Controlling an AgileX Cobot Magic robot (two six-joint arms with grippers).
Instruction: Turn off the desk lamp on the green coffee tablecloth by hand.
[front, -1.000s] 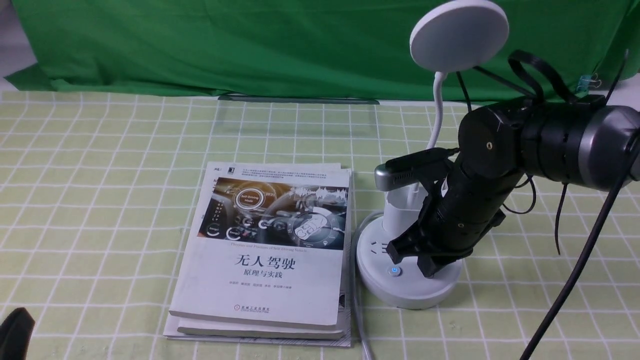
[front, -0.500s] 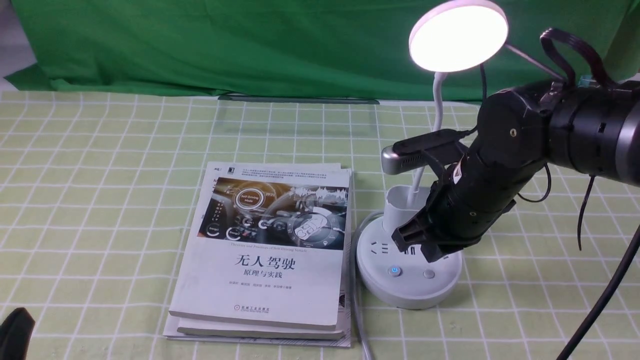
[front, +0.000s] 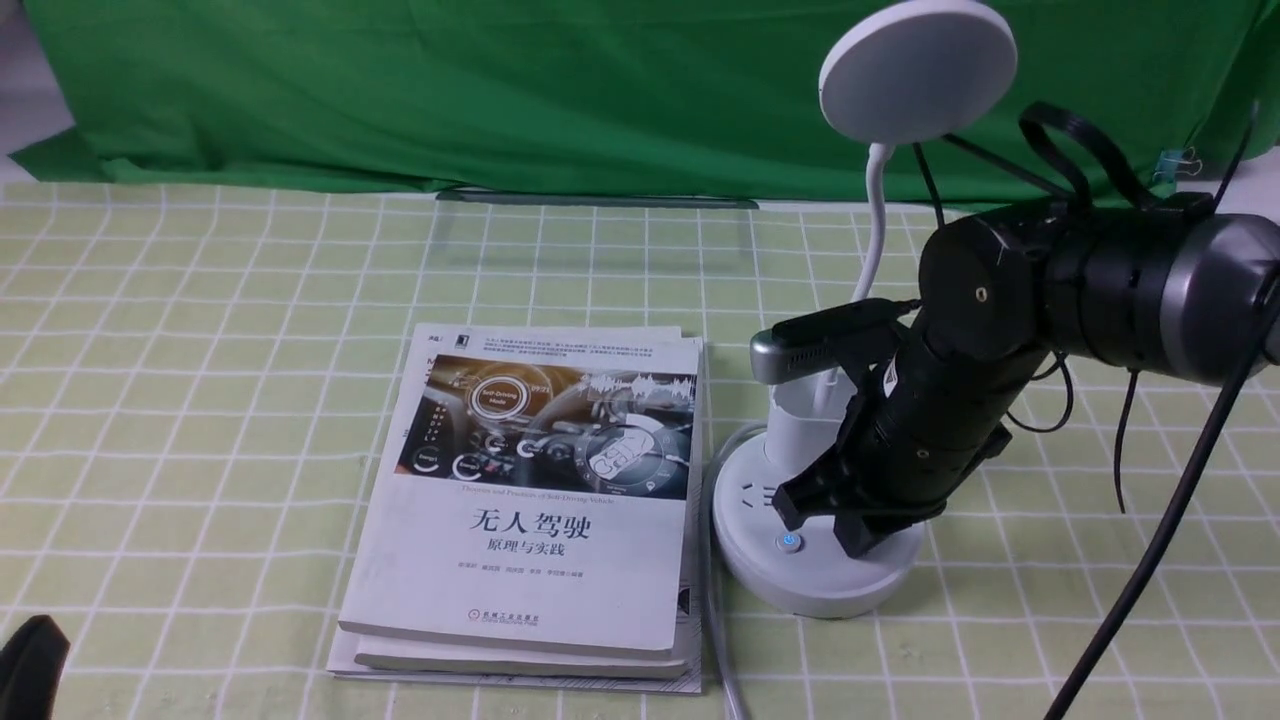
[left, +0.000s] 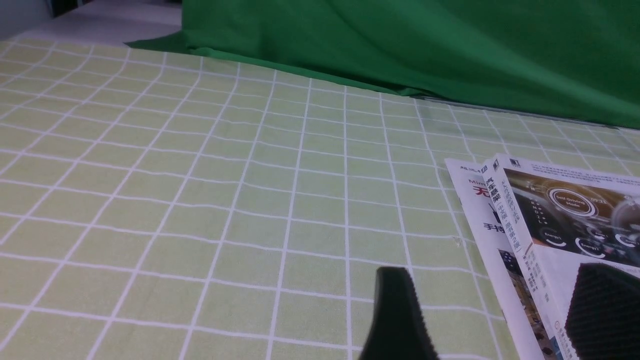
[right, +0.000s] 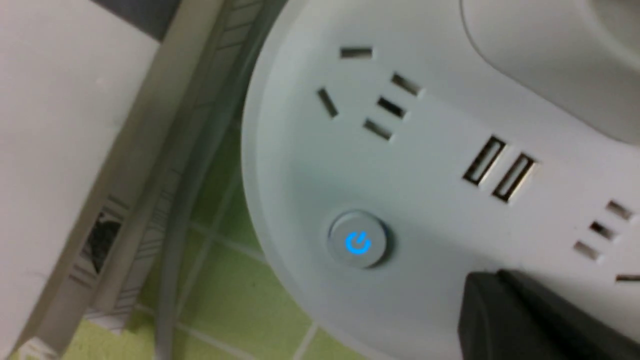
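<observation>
The white desk lamp stands on the green coffee tablecloth (front: 200, 350), right of the books. Its round disc head (front: 917, 70) is dark. My right gripper (front: 858, 540) is shut and its tip presses down on the lamp's round base (front: 800, 590), just right of the blue-lit power button (front: 790, 542). It hides the second button. In the right wrist view the shut gripper (right: 487, 285) rests on the base (right: 300, 165) beside the blue-lit button (right: 357, 242) and the sockets. My left gripper (left: 500, 280) is open and empty, well above the cloth at the front left corner, away from the books.
Two stacked books (front: 530, 520) lie just left of the lamp base, with the lamp's grey cable (front: 722, 640) running between them. A plain dark green cloth (front: 500, 90) hangs at the back. A clear flat sheet (front: 595, 235) lies behind the books.
One second ago the lamp was dark with the gripper down on the base. Half a second ago the gripper was lifted and the head lit. Now it is down again and the head is dark.
</observation>
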